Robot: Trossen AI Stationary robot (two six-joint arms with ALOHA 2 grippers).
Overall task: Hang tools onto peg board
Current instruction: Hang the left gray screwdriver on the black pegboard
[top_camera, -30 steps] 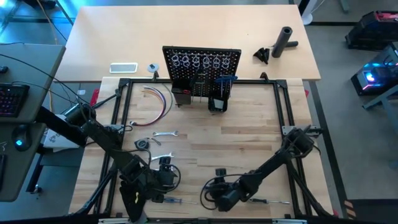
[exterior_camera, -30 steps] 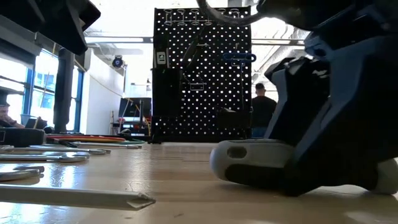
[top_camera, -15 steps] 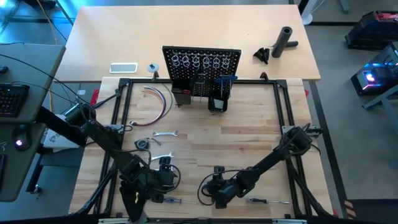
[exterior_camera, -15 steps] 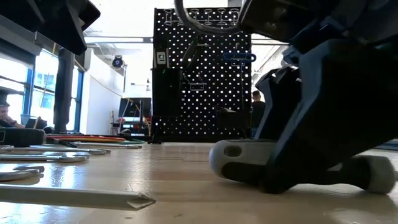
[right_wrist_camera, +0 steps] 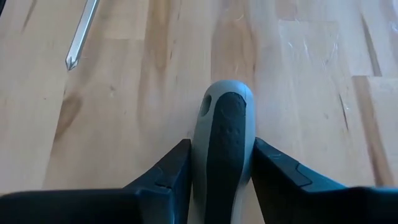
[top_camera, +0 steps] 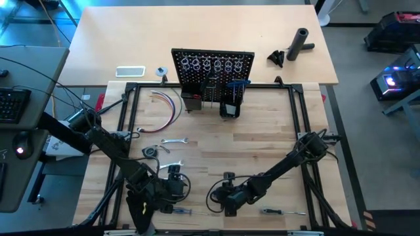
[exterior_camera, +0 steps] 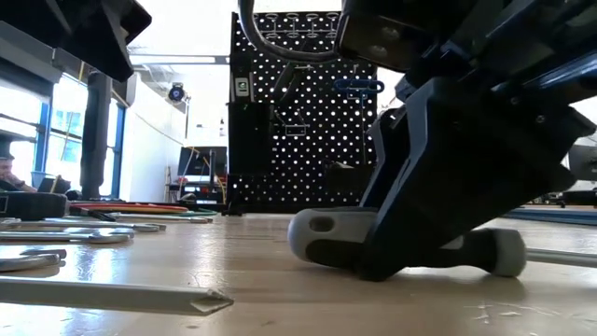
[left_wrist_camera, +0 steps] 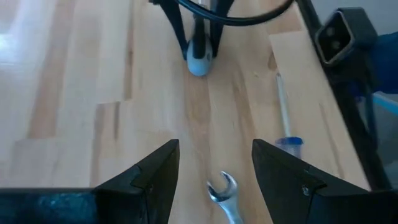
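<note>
Screwdriver (right_wrist_camera: 222, 140) | near front edge (flat) | right fingers (right_wrist_camera: 281, 167) clasp handle

Pale, smooth wooden table (right_wrist_camera: 124, 124) — matt grey-and-black rubbery screwdriver handle (right_wrist_camera: 222, 137) — bright metal wrench (left_wrist_camera: 224, 193).

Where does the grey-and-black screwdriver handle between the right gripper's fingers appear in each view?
High view: mostly hidden under the right gripper, bottom centre.
Low view: grey-and-black screwdriver handle lies on the table, centre.
Left wrist view: its grey end, top centre.
Right wrist view: centre, between the fingers.
Shared landmark: the right gripper's fingers.
</note>
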